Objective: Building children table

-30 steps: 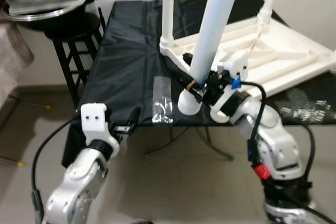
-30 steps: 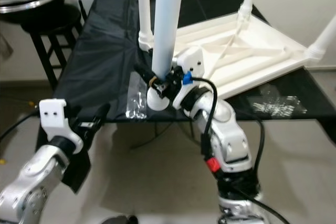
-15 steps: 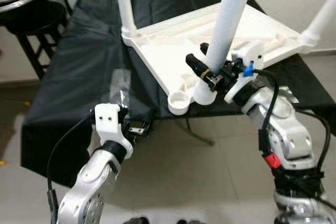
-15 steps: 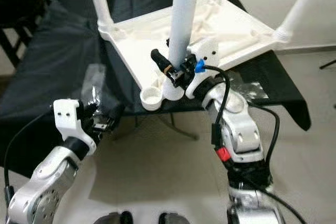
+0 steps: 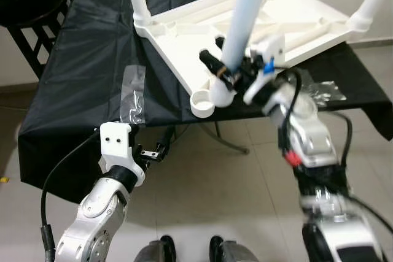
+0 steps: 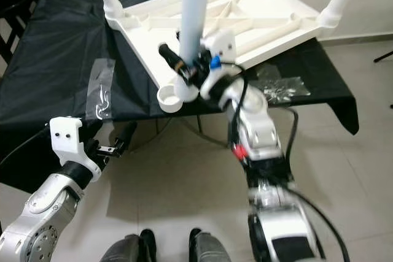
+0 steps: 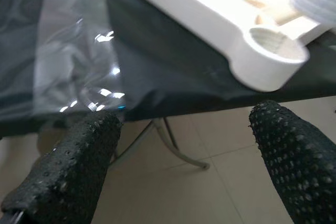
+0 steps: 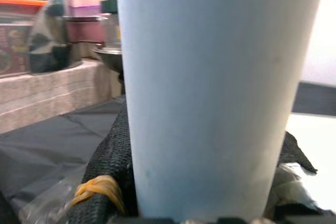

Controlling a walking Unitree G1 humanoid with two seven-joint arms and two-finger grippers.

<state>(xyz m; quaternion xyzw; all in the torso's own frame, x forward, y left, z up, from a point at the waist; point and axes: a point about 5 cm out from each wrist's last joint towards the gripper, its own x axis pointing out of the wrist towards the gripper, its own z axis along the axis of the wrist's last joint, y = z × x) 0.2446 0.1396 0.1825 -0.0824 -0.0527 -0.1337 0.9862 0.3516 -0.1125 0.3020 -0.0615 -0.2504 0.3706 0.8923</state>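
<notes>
A white children's table (image 5: pixel 288 19) lies upside down on a black-covered table (image 5: pixel 92 59), with white legs standing up at its other corners. My right gripper (image 5: pixel 226 77) is shut on a pale blue leg (image 5: pixel 245 10), held upright. The leg's lower end sits just beside the empty round corner socket (image 5: pixel 201 102), at the near edge. The right wrist view shows the leg (image 8: pixel 220 93) between black fingers (image 8: pixel 105 171). My left gripper (image 5: pixel 156 150) hangs open below the table's front edge. From the left wrist, the socket (image 7: pixel 275 56) lies beyond the fingers (image 7: pixel 73 171).
A clear plastic bag (image 5: pixel 133 93) lies on the black cover near the left front edge. Another bag of small hardware (image 6: pixel 279 87) lies to the right of the white table. A dark stool (image 5: pixel 31 10) stands at the far left. Bare tiled floor lies below.
The camera has shifted and now looks further down. My right gripper has brought the blue leg's lower end closer to the empty socket. My left gripper sits lower, below the table edge.
</notes>
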